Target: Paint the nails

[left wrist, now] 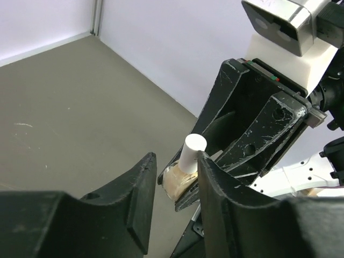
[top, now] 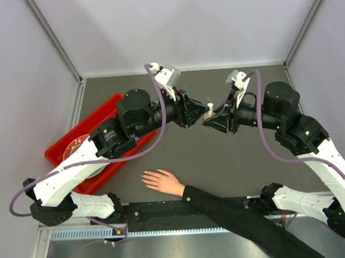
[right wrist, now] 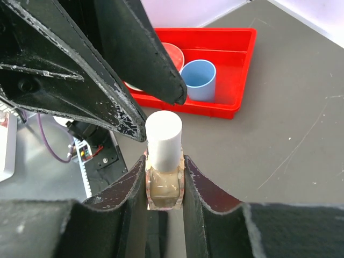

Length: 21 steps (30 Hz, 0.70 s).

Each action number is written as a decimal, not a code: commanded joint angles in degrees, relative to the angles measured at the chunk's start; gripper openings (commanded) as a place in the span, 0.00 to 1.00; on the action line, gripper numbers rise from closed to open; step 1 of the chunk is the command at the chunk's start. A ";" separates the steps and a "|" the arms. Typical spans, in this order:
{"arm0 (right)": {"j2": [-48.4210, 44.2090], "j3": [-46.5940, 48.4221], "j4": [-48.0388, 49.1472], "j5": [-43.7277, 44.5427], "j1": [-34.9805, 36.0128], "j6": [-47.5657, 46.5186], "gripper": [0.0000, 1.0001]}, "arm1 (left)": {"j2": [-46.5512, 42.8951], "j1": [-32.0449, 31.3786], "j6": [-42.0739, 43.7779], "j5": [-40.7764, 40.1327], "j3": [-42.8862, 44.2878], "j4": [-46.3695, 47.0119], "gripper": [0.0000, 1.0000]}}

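The nails (top: 145,175) are tiny pale tips on a flesh-toned hand (top: 162,181). It lies flat on the near part of the dark counter (top: 232,160), a little left of centre, with its fingers spread and pointing left. From above they are too small to tell whether any polish is on them. A black sleeve (top: 235,213) runs from the wrist away to the near right.

Further back, over the middle of the counter and well apart from the hand, the two arms meet tip to tip. The right gripper (right wrist: 164,166) has its jaws pinched on a small glass polish bottle (right wrist: 163,189) of beige liquid, held upright. The bottle's white cap (right wrist: 163,134) stands clear above them. The left gripper (left wrist: 175,156) faces it with its jaws slightly open, their tips to either side of the cap and not closed on it.

On the left of the counter sits a red tray (right wrist: 220,110). It holds a light blue cup (right wrist: 199,80) and, just beside it, a red-rimmed plate (right wrist: 173,54) partly hidden behind the left gripper's fingers.
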 commanded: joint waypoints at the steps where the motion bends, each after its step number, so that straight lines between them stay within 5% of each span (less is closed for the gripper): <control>1: 0.31 2.44 3.17 0.39 0.11 1.58 0.00 | 0.34 -0.67 2.04 0.36 -0.17 5.24 0.40; 10: 1.36 3.58 3.79 0.13 0.19 2.73 0.00 | 1.66 -1.38 2.74 0.54 0.00 5.16 0.36; 15: 1.27 3.32 4.84 -1.80 0.11 2.82 0.00 | 2.71 -1.47 3.88 1.67 1.23 3.58 0.14; 17: 1.10 3.06 5.19 -3.12 0.19 2.21 0.00 | 3.15 -1.29 3.28 5.53 2.81 3.40 0.00; 21: -0.22 1.39 8.18 -12.85 0.11 -0.60 0.00 | 6.40 -0.85 1.17 32.89 6.06 5.32 0.00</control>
